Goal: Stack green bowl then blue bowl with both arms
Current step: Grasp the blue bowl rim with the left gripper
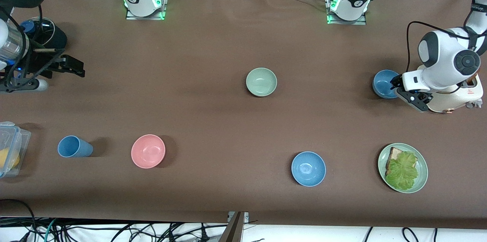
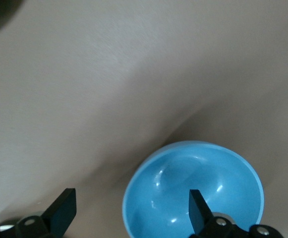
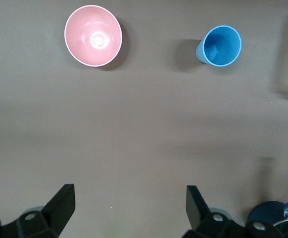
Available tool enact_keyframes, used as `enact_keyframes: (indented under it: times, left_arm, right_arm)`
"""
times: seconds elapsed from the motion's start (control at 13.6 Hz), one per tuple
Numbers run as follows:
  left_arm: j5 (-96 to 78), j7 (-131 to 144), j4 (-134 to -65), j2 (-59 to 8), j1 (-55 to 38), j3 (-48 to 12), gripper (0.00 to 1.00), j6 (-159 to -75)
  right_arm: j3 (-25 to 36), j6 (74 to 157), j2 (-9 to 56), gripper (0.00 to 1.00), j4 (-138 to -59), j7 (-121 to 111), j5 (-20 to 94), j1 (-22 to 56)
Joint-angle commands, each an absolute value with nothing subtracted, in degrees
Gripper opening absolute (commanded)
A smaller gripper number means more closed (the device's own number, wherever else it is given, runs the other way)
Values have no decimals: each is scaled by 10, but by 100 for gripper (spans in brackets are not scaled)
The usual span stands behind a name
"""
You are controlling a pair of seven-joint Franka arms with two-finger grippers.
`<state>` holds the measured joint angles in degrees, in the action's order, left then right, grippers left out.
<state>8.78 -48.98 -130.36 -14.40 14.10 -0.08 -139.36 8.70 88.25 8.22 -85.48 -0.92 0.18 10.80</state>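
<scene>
Brown cloth covers the tabletop (image 1: 213, 44), and the green bowl (image 1: 261, 81) sits upright near its middle, well apart from both hands. 1 blue bowl (image 1: 384, 83) stands at the left arm's end, directly under the left hand (image 1: 403, 89); in the left wrist view the left hand (image 2: 129, 210) is released, 1 finger (image 2: 197, 210) over the bowl's (image 2: 183, 193) hollow and the other outside its rim, gripping nothing. A 2nd blue bowl (image 1: 308, 168) lies nearer the front camera. The right hand (image 1: 72, 67) hangs released and empty over bare cloth at the right arm's end, with the pink bowl (image 3: 93, 35) and blue cup (image 3: 221, 45) in its wrist view. A green plate (image 1: 403, 167) holds toast and lettuce.
</scene>
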Motion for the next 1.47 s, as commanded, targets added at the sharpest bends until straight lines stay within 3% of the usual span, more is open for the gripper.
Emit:
enact_keyframes:
  times: [0.0, 0.15, 0.22, 0.29, 0.37, 0.52, 1.11, 1.4]
  left_arm:
    - [99, -539, -1306, -170, 168, -8, 99, -1435]
    - [99, -581, -1306, -192, 175, -8, 98, -1470]
    - [99, -587, -1306, -196, 180, -8, 86, -1473]
    - [99, -591, -1306, -196, 181, -9, 65, -1473]
    - [99, -592, -1306, -196, 181, -9, 31, -1473]
    - [98, -592, -1306, -197, 181, -10, 0, -1473]
    - [97, -589, -1303, -191, 180, -12, 0, -1466]
    - [76, -586, -1268, -174, 179, -34, 0, -1401]
  right_arm:
    - [69, 875, 61, 99, -873, -30, -6, 77]
    - [69, 874, 59, 99, -873, -41, -6, 76]
    - [69, 874, 59, 99, -874, -68, -6, 74]
    - [69, 874, 60, 99, -874, -85, -6, 68]
    - [70, 872, 62, 99, -872, -85, -5, 69]
    - [70, 866, 66, 99, -866, -84, -8, 74]
    - [71, 868, 71, 99, -865, -65, -6, 75]
    - [72, 870, 71, 99, -865, -62, -6, 74]
